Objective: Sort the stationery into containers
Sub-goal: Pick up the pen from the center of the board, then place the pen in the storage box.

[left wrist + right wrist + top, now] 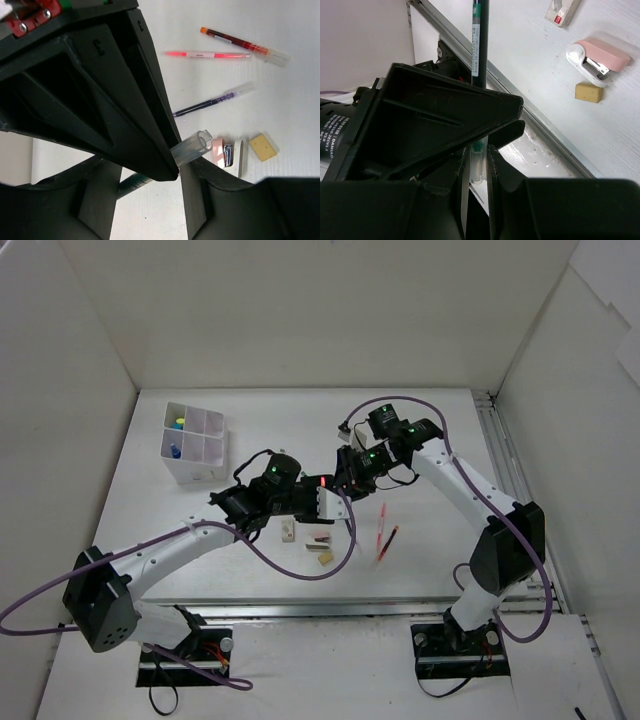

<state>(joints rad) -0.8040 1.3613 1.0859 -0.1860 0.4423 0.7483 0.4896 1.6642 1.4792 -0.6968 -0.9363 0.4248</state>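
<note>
- Top view: the table (280, 420) is walled in white on the left, back and right. A metal rail (488, 440) runs along its right edge and another along the near edge.
- The white grid box (196, 474) stands at the far left, near the left wall, well apart from the grippers. Something yellow and something blue sit in its left compartments.
- Open surface lies between the box and the right rail, behind the arms.
- The left gripper (325, 495) and right gripper (345, 478) meet above mid-table. Just nearer lie a white eraser (288, 531), a pink piece (318, 538) and a beige eraser (325, 558). The red pens (385, 530) lie to their right.
- Left wrist view: the left jaws stand apart on either side of a dark pen (132, 183) and are not clamped on it. The pen's clear end (199, 143) pokes out past the right gripper's tip.
- Beyond, on the table, lies a purple refill (210, 102).
- Right wrist view: the right fingers are pressed together on the dark pen, which runs up and away from them. The near rail crosses behind it.
</note>
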